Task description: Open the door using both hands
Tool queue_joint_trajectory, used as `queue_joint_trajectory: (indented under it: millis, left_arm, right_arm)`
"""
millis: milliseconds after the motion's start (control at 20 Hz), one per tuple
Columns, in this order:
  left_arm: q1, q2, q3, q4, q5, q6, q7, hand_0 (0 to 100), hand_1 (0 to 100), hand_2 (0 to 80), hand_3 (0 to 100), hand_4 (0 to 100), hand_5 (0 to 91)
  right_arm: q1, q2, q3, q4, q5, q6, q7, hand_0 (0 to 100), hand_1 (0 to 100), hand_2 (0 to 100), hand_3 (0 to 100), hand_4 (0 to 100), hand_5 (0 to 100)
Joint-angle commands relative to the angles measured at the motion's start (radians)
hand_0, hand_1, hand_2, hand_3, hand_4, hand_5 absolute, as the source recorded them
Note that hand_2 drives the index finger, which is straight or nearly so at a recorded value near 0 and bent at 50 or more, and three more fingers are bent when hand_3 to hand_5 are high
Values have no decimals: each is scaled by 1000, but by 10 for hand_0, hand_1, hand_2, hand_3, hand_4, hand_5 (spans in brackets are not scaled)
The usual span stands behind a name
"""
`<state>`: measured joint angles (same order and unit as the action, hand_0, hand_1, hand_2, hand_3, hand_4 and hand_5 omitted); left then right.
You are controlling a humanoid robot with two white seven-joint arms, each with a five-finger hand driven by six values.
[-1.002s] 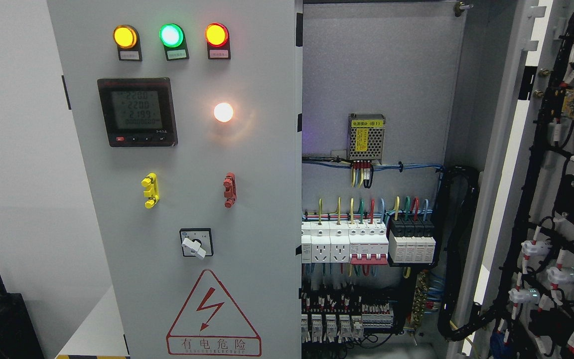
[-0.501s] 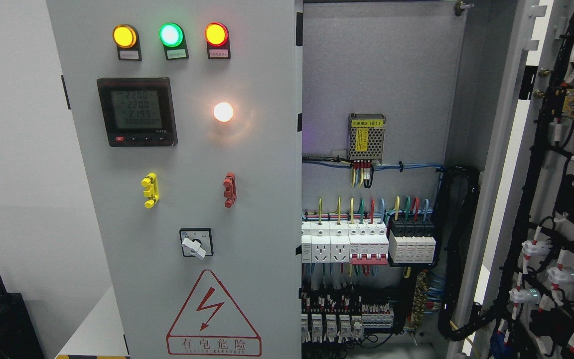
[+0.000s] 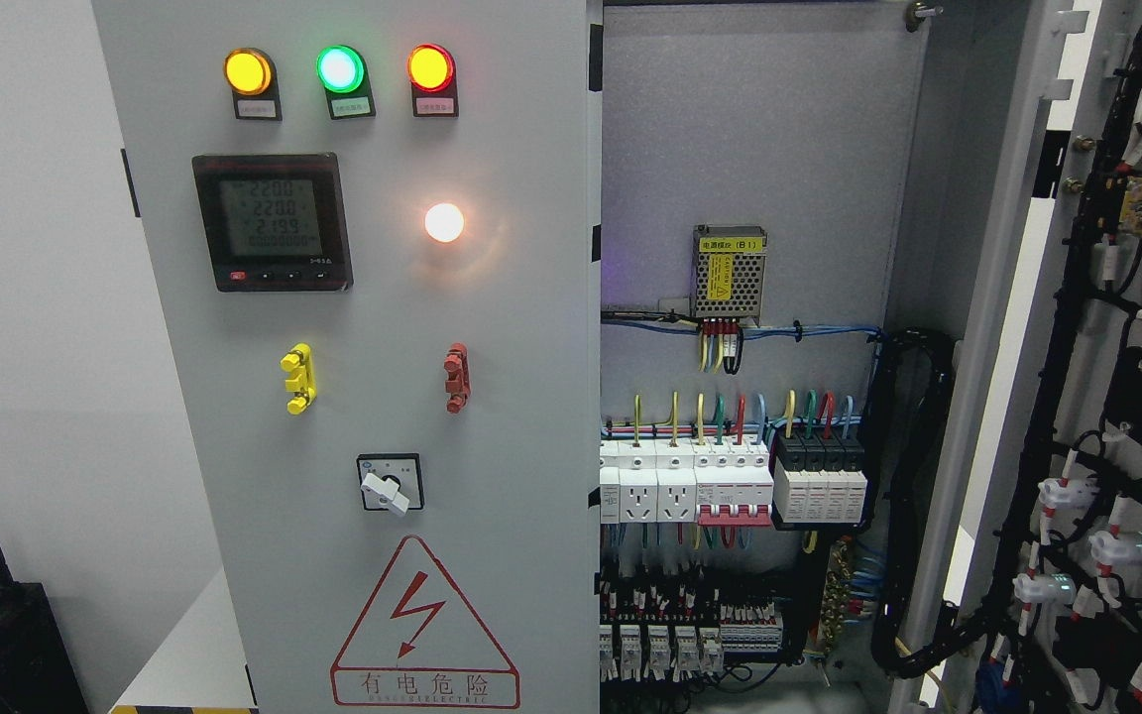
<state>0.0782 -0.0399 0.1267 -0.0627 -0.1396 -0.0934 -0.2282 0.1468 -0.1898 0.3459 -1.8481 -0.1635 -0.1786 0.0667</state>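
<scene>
The grey cabinet left door [image 3: 492, 397] carries three lit indicator lamps [image 3: 338, 69] along its top, a digital meter [image 3: 272, 222] below them, a glowing white lamp [image 3: 444, 222], a yellow handle [image 3: 298, 378], a red handle [image 3: 456, 377], a rotary switch [image 3: 390, 483] and a red warning triangle [image 3: 422, 625].

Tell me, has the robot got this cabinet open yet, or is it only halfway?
Open on the right side, by the look of it. Done: the right door is swung wide, so the breakers and wiring inside show. In hand: nothing; neither robot hand is in view. Left: the left door, with its lamps and meter, looks closed.
</scene>
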Motion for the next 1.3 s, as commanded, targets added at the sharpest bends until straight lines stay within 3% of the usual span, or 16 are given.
queue_joint_trajectory:
  millis: [0, 200, 451, 1252]
  left_arm:
    - [0, 0, 1, 1, 0, 1, 0, 0, 0, 0, 0, 32, 0]
    - [0, 0, 1, 1, 0, 0, 0, 0, 0, 0, 0, 32, 0]
    - [0, 0, 1, 1, 0, 0, 0, 0, 0, 0, 0, 32, 0]
    - [0, 0, 1, 1, 0, 0, 0, 0, 0, 0, 0, 32, 0]
  right_arm:
    - [-96, 7, 28, 42, -30, 36, 2, 0, 0, 0, 0, 0, 0]
    - [-150, 29, 28, 61, -34, 53, 2, 0, 0, 0, 0, 0, 0]
    - [-214, 81, 33, 118, -34, 76, 2, 0, 0, 0, 0, 0, 0]
    - [-429, 130, 28, 311, -37, 142, 1, 0, 0, 0, 0, 0, 0]
